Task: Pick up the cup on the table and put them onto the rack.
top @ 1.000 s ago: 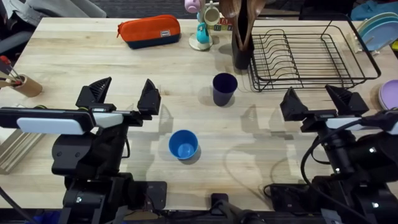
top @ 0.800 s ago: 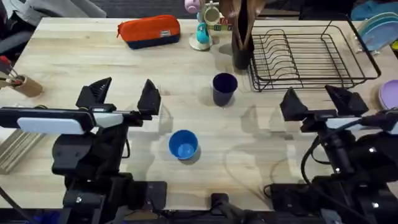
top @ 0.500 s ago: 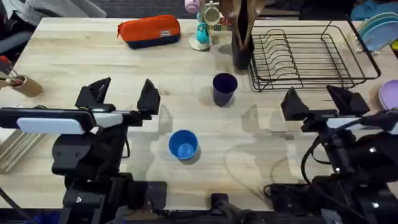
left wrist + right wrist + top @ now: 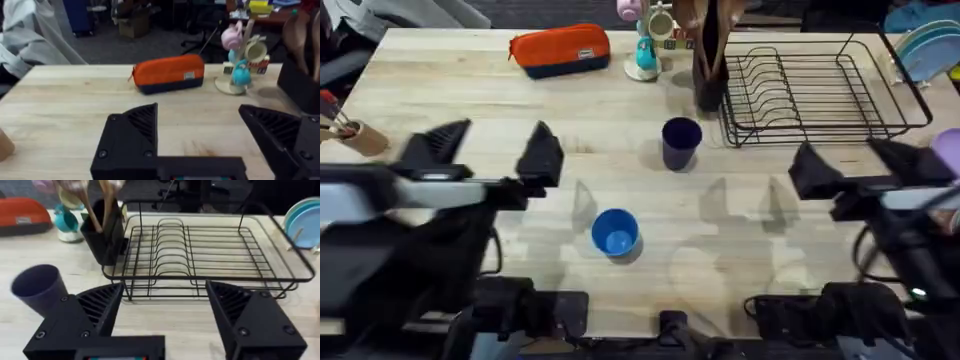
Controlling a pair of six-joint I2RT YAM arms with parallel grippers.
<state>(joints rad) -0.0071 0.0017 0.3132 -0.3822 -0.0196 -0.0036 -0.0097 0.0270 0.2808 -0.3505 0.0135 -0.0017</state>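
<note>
Cups sit upright on your wooden table (image 4: pixel 440 90), both apart from the grippers: the dark navy cup (image 4: pixel 681 143) stands just off the near left corner of the black wire dish rack (image 4: pixel 820 90), and the bright blue cup (image 4: pixel 615 233) stands nearer you, toward the middle. Your left gripper (image 4: pixel 490 150) hangs with its fingers spread wide and nothing between them, left of the blue cup. Your right gripper (image 4: pixel 865 160) is likewise spread and empty, just in front of the rack, well to the right of the holder of wooden utensils (image 4: pixel 708 60).
</note>
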